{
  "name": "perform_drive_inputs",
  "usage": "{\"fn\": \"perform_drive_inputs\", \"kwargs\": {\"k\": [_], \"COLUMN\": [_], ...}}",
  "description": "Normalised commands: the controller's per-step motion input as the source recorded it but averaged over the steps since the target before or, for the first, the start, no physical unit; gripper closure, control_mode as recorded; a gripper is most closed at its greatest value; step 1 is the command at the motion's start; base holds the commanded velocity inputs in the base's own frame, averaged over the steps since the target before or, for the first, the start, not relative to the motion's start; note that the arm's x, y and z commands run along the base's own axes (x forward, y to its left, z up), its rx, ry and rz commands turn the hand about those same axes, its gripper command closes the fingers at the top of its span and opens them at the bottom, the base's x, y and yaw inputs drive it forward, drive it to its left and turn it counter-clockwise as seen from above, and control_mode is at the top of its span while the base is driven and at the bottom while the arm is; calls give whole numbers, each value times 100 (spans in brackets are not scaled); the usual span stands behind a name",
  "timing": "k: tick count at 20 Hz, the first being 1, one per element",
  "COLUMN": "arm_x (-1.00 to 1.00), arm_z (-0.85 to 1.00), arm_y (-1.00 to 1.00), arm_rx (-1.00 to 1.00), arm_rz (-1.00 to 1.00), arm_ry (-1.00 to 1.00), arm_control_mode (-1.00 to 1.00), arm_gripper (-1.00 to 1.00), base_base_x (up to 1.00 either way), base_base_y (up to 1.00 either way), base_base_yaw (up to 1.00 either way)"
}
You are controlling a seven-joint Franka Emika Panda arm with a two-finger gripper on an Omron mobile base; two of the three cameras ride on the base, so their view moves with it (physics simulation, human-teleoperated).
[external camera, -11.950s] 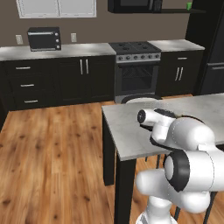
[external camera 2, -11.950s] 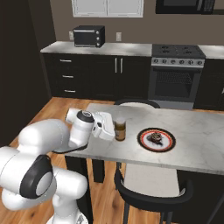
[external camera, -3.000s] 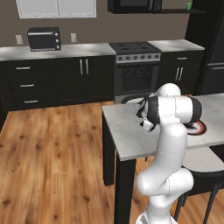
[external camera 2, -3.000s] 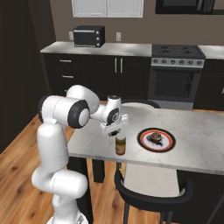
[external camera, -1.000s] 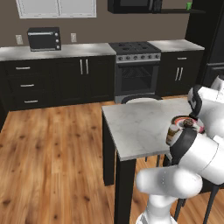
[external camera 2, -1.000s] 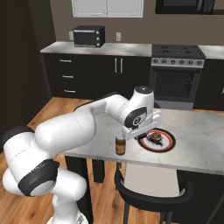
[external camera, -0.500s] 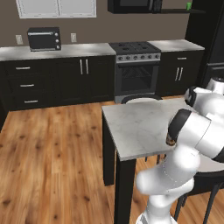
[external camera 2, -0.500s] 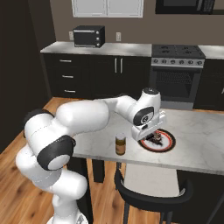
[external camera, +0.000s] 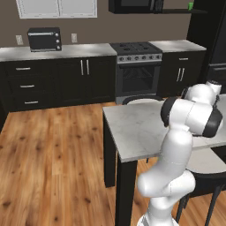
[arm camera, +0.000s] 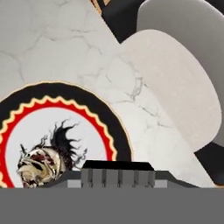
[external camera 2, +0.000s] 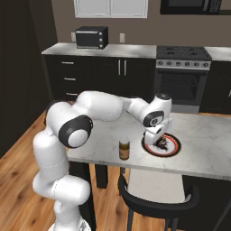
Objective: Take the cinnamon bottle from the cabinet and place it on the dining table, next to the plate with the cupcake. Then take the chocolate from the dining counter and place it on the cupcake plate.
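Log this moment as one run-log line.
stage: chocolate to plate | pincer: shut, low over plate | held item: cannot tell | bottle: upright on table, left of plate, apart

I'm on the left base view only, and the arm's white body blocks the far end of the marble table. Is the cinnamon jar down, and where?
Observer: Yes. In the right base view the small amber-brown cinnamon jar stands upright on the pale marble dining table, left of the round plate with the black and red rim and apart from it.
Operator: Where is the tool?
Observer: The tool is low over that plate, close beside the small dark cupcake.
Operator: Is it holding anything?
Observer: I cannot tell. No view makes clear whether there is anything at the tool's tips.
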Motion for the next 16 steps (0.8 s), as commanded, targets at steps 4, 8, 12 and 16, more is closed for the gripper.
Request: {"fn": "perform_drive_inputs", "kwargs": {"k": [4,8,12,16], "arm_x": [48,15,11,8], "arm_z": [-53,-32,-20,-19], "arm_y": [-10,-2,0,0], "arm_rx": [0,0,0,0], "arm_rz": [18,8,0,0], "arm_ry": [0,0,0,0], "arm_control_mode": [-100,-100,-100,-100], "arm_gripper": [100,100,100,100], "base_base_x": [0,0,0,0], "base_base_y": [0,0,0,0], "base_base_yaw": [0,0,0,0]}}
